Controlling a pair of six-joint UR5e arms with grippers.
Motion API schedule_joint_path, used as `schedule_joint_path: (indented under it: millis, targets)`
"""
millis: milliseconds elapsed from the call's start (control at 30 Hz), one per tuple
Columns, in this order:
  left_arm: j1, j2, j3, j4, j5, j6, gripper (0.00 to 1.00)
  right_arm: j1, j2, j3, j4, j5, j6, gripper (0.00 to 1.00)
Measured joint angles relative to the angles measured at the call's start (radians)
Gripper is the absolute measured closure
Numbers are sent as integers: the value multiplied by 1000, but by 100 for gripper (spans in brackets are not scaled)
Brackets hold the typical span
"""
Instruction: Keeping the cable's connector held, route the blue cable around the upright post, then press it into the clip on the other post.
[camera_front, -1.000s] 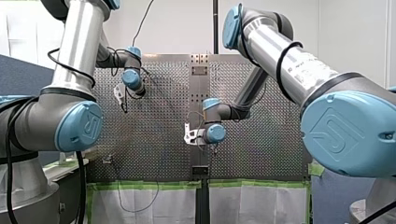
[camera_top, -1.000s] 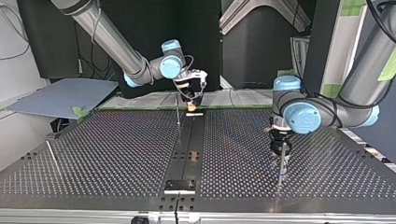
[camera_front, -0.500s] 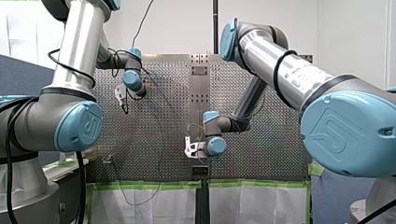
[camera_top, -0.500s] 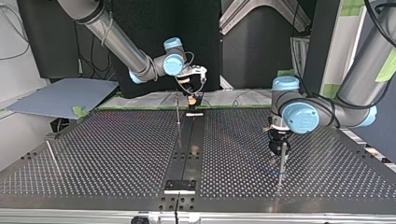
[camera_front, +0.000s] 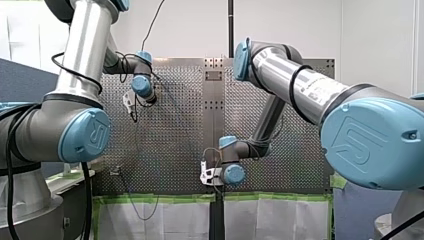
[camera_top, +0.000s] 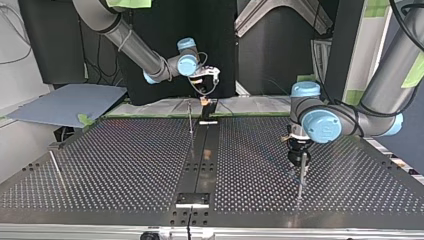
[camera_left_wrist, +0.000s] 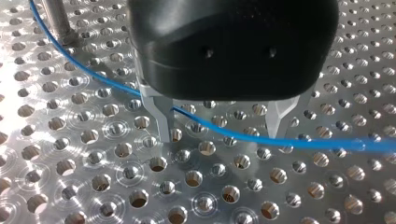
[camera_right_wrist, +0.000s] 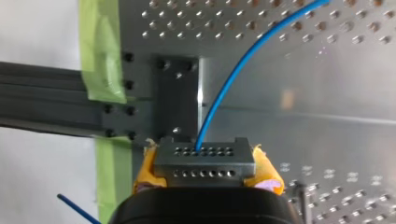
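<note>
Over the perforated table (camera_top: 100, 165), my left gripper (camera_left_wrist: 220, 137) stands wide open near the upright post (camera_left_wrist: 58, 18). My right gripper (camera_right_wrist: 206, 170) is at the table's edge with its yellow pads (camera_right_wrist: 144, 170) clamped on the grey connector (camera_right_wrist: 205, 158). The blue cable (camera_left_wrist: 219, 127) runs from the connector and passes ungripped between my left gripper's fingers (camera_left_wrist: 161, 119).

Perforated metal table (camera_top: 125, 165), seen in the top view, clock read from its middle.
Dark solid strip (camera_top: 202, 150) runs 12 to 6 o'clock through the centre. Black plate (camera_top: 192, 199) sits on it at 6, small pale block (camera_top: 208, 122) at 12. Three thin posts stand on the table: 12 o'clock post (camera_top: 190, 117) just beside the strip, 3 o'clock post (camera_top: 301, 175), 9 o'clock post (camera_top: 56, 167) tilted.
</note>
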Motion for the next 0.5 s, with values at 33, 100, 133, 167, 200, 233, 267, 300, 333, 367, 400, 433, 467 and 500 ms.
schedule_joint_path:
  millis: [33, 100, 133, 167, 200, 233, 267, 300, 333, 367, 400, 433, 467, 500]
  targets:
    - [0, 0, 0, 0, 0, 0, 4, -2, 10, 0, -9, 4, 4, 100]
    - [-1, 0, 0, 0, 1, 0, 4, -5, 24, 0, -23, 10, 8, 100]
    - [-1, 0, 0, 0, 1, 1, 4, -6, 34, 0, -32, 14, 11, 100]
    - [-1, 0, 0, 0, 1, 1, 4, -8, 41, 0, -38, 17, 13, 100]
    - [-1, 0, 0, 0, 1, 1, 4, -10, 48, 0, -44, 20, 16, 100]
    - [-1, 0, 0, 0, 1, 1, 4, -12, 58, 0, -50, 23, 18, 100]
    - [-1, 0, 0, 0, 1, 1, 4, -14, 66, 0, -53, 25, 20, 100]
    - [-2, 0, 0, 0, 1, 1, 4, -17, 73, 0, -56, 27, 22, 100]
    - [-2, -1, 0, -1, 1, 1, 4, -20, 82, 0, -58, 28, 23, 100]
    - [-2, -1, 0, -1, 1, 1, 4, -23, 90, 0, -60, 29, 23, 100]
    - [-2, -1, 0, -1, 1, 1, 4, -25, 97, 0, -62, 29, 24, 100]
    - [-2, 0, 0, -2, 1, 0, 4, -28, 106, 1, -63, 29, 24, 100]
    - [-2, 0, 0, -2, 1, 0, 4, -31, 113, 2, -65, 29, 24, 100]
    - [-2, 0, 0, -3, 1, 1, 4, -34, 121, 5, -68, 30, 24, 100]
